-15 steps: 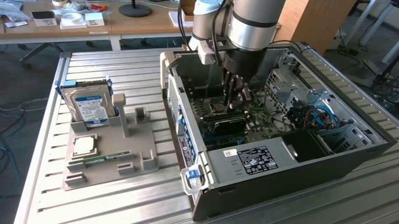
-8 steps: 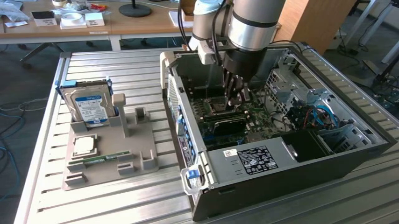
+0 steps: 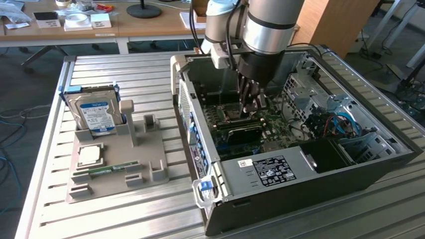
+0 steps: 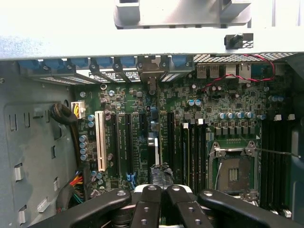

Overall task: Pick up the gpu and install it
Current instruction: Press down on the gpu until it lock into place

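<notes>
The gpu (image 4: 156, 142) appears edge-on, a thin dark card low over the motherboard (image 4: 228, 102) among the slots (image 4: 128, 137), its bracket (image 4: 151, 81) towards the case's (image 3: 199, 124) rear wall. The gripper (image 4: 161, 190) has its fingers closed just above the card's top edge; whether they grip it is unclear. Without a firm hold on it, the card could tilt; if edge and slot are misaligned, pressing down could jam it or strain the board.

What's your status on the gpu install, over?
Gripper shut, low inside the case over the motherboard. gpu edge-on just below the fingertips, upright at a slot; grip unclear. Nothing seen in the way.
</notes>
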`<state>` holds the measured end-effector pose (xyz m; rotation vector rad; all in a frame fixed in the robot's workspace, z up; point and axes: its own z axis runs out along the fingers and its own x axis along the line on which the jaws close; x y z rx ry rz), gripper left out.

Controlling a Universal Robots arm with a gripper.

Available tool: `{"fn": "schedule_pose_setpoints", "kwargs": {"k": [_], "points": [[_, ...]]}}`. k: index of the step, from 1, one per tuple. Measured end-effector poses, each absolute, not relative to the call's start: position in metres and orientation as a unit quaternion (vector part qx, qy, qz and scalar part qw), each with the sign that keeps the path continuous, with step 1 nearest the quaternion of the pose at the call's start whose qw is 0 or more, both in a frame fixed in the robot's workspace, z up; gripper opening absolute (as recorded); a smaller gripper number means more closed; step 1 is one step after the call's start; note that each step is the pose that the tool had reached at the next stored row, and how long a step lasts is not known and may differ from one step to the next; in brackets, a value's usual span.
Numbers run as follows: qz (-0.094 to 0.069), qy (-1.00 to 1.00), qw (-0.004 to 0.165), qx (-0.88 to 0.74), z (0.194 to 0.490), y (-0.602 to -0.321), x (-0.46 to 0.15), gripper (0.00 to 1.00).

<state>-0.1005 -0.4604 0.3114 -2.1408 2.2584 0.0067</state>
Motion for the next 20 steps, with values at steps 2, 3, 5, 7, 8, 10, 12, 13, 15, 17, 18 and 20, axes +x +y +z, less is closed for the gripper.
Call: {"fn": "schedule_pose_setpoints", "kwargs": {"k": [2,3,5,7,8,10,12,13,15,17,18,20], "points": [[0.003,0.726,0.014,-0.688,0.309,-0.46,-0.098,0.11],[0.004,0.726,0.013,-0.688,0.307,-0.46,-0.097,0.11],[0.005,0.726,0.012,-0.688,0.303,-0.46,-0.093,0.11],[0.006,0.727,0.011,-0.687,0.3,-0.46,-0.093,0.11],[0.007,0.728,0.01,-0.686,0.298,-0.46,-0.093,0.11],[0.008,0.73,0.008,-0.683,0.296,-0.459,-0.093,0.11],[0.01,0.732,0.007,-0.681,0.293,-0.458,-0.093,0.11],[0.01,0.733,0.006,-0.68,0.291,-0.458,-0.093,0.11],[0.012,0.735,0.005,-0.678,0.288,-0.458,-0.093,0.11],[0.012,0.735,0.005,-0.678,0.287,-0.458,-0.093,0.11],[0.012,0.735,0.004,-0.678,0.287,-0.458,-0.093,0.11],[0.013,0.735,0.006,-0.678,0.287,-0.458,-0.094,0.11]]}}
